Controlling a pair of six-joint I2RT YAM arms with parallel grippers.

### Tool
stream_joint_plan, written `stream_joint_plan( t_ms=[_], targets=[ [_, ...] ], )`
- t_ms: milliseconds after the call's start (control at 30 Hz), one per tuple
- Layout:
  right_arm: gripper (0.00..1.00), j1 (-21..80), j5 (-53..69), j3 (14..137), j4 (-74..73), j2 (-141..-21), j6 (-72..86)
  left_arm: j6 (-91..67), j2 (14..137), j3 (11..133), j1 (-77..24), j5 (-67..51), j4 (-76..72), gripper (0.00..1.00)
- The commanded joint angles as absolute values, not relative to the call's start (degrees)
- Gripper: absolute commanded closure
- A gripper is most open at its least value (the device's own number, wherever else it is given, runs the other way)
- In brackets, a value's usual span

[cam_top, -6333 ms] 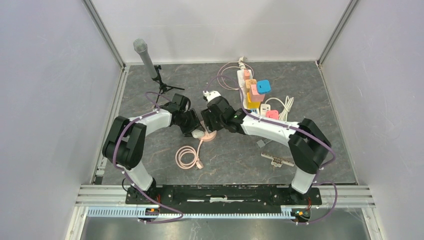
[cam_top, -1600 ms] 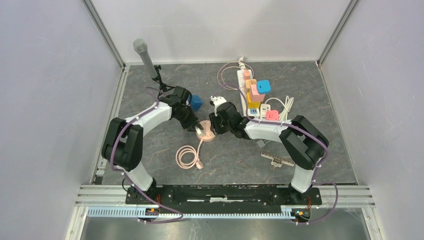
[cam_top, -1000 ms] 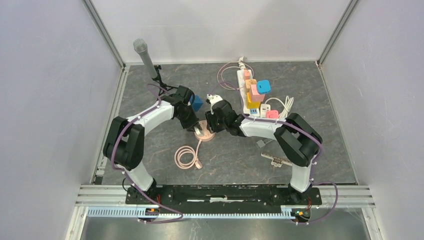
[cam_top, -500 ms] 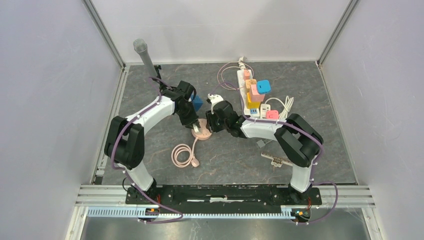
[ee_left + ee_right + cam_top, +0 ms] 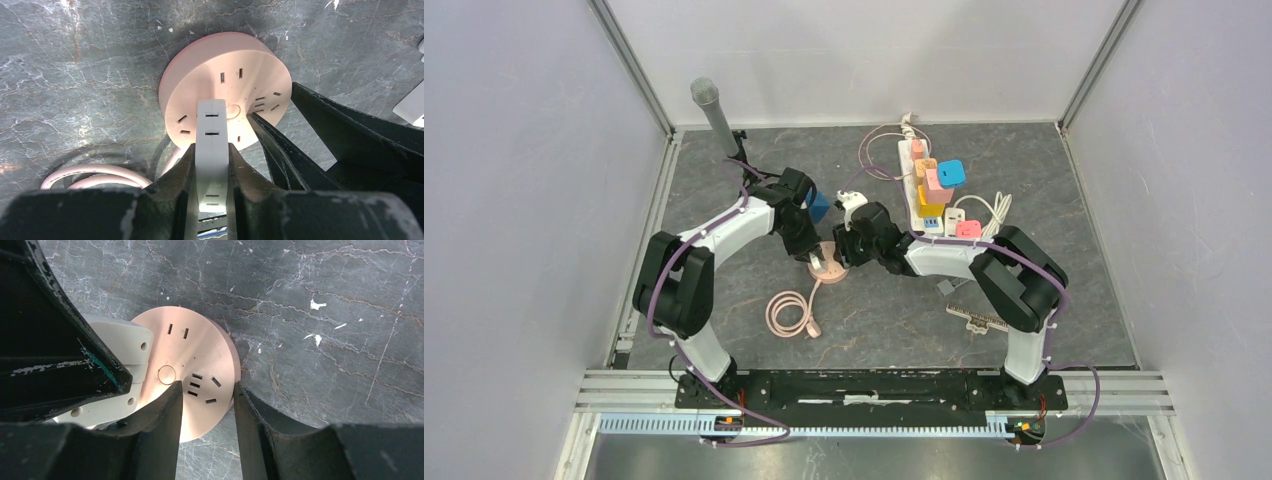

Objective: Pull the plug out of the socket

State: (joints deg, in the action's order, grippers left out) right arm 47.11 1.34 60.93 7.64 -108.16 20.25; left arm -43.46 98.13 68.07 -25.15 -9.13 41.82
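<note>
A round pink socket lies on the grey table, its face dotted with slot openings. A white plug stands on that face near its centre, and my left gripper is shut on the plug's flat sides. I cannot tell whether its pins are still seated. My right gripper comes in from the opposite side. It is open, with one finger over the socket and the other at its rim. The plug shows to the left in that view.
The socket's pink cable coils toward the near edge. A blue block sits just behind the left wrist, and a microphone on a stand is at the back left. A white power strip with coloured plugs, a white cable and a comb-like strip lie to the right.
Both grippers and the pink socket have drifted slightly left, and the cable coil shifted with them. The left gripper has closed on the plug.
</note>
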Motion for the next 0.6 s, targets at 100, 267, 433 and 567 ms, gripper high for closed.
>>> stream_joint_plan(
  t_ms=[100,267,433,567],
  targets=[
    [0.55,48.4,1.8,55.6,-6.6,-114.7,16.4,-42.5,97.8,74.4,-26.9,-12.9,44.0,0.98],
    [0.55,48.8,-2.0,53.5,-7.0,-114.4,15.7,-42.1,99.1,78.8,-26.9,-17.7,47.2,0.98],
    [0.55,48.9,-3.1,53.8,-7.4,-114.2,15.8,-41.5,99.4,79.1,-26.9,-14.5,49.3,0.98],
    [0.55,48.9,-2.5,53.9,-6.8,-113.2,16.6,-40.3,98.2,77.1,-26.9,-10.1,50.5,0.98]
  ],
)
